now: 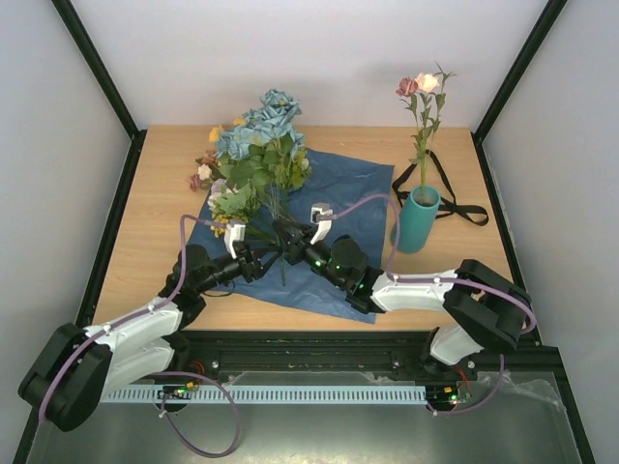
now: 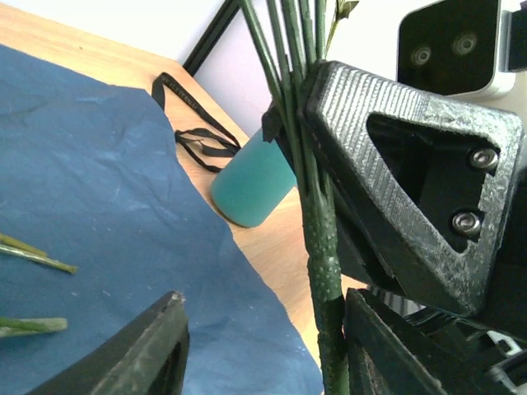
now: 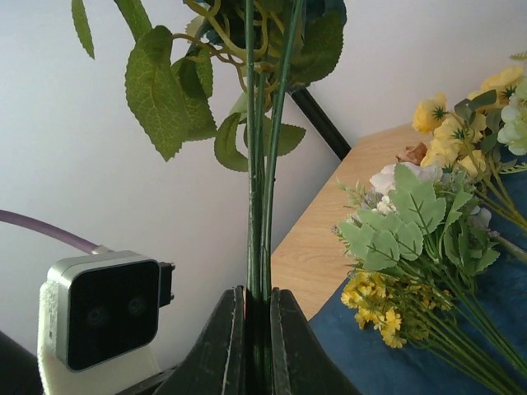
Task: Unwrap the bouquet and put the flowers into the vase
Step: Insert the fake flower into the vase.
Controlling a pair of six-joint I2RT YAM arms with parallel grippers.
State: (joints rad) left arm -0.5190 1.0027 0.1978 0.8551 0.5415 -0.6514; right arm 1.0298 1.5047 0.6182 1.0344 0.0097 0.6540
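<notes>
At centre frame, the right gripper [image 3: 254, 300] pinched a bunch of thin green stems [image 3: 259, 206] between pressed-together fingers, the blue blooms [image 1: 269, 121] at their far end. The left gripper [image 2: 263, 329] stood with fingers spread either side of the stems' wrapped lower end, gripping nothing. Beneath lay the opened blue paper [image 1: 343, 193], with the other flowers [image 1: 227, 198] lying left of centre. The teal vase [image 1: 418, 220], at right, held one pink-and-cream stem [image 1: 423, 92]; the black ribbon [image 1: 459, 203] trailed behind it. The wiry stems looked light, stiff and slippery, best taken low, below the leaves.
</notes>
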